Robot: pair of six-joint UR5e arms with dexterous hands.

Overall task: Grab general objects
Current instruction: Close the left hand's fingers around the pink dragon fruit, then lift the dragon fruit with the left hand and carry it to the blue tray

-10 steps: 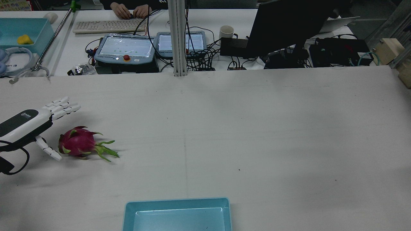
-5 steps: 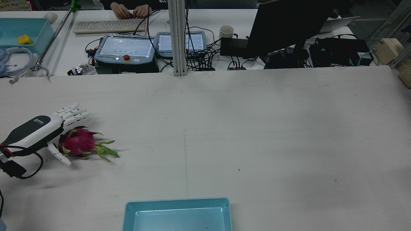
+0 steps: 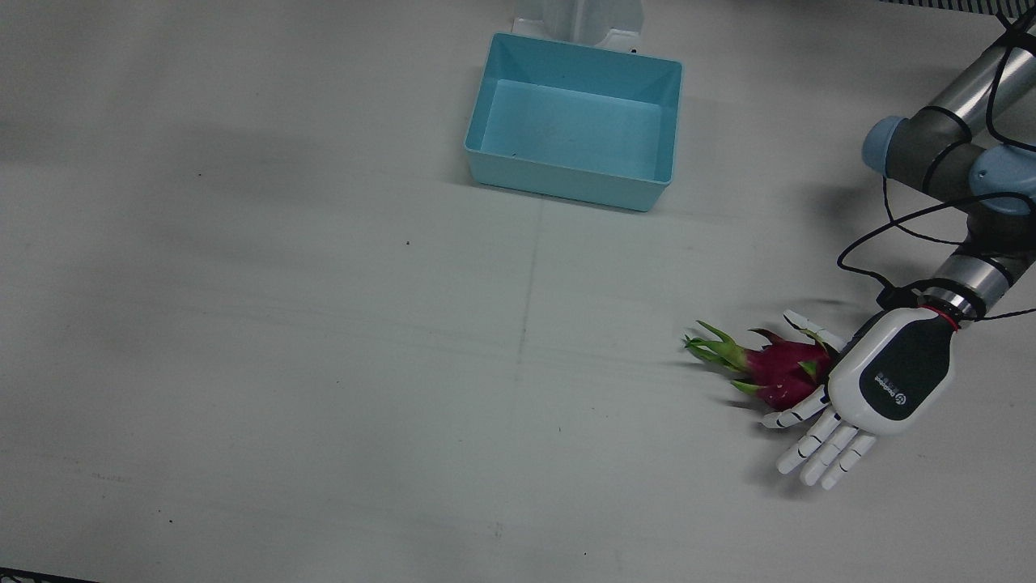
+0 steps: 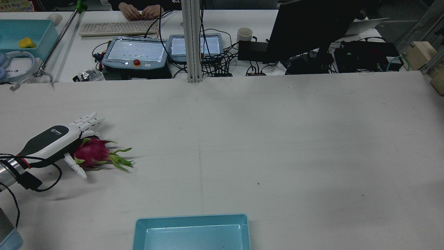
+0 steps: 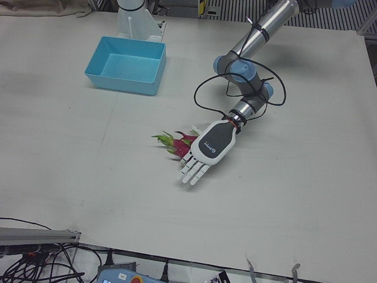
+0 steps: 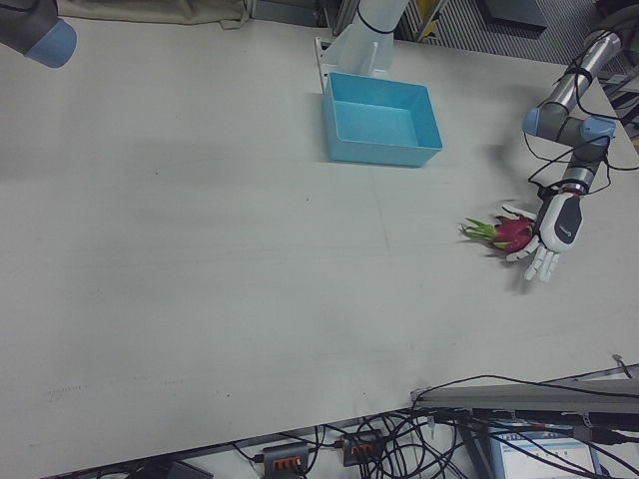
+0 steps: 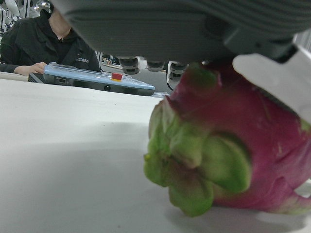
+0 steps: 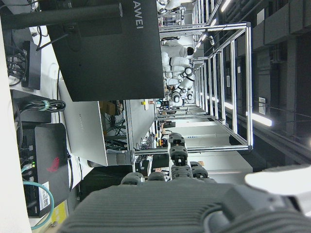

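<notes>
1. A wide white table (image 3: 324,364) fills the station; a desk behind it carries a keyboard (image 4: 116,27), two teach pendants (image 4: 135,52) and a dark monitor (image 4: 312,27).
2. An empty light-blue bin (image 3: 575,117) sits on the table near the robot's pedestals, well apart from the fruit.
3. The dragon fruit (image 3: 781,368) lies on its side on the table before the left arm: a magenta body with green-tipped scales, and a tuft of long green leaves pointing away from the hand.
4. The left hand (image 3: 878,385) hovers palm-down over the fruit's rounded end, its index finger bent around the fruit's far side, the other fingers (image 3: 825,449) reaching past the fruit.
5. The thumb (image 4: 75,166) stretches along the fruit's near side in the rear view; whether it touches cannot be told.
6. The left hand view alone shows the fruit (image 7: 233,150) just under the palm, filling much of the picture.
7. The right hand appears only in its own camera, as a dark ribbed palm (image 8: 160,208) with fingers extended, holding nothing, far from the fruit.
</notes>
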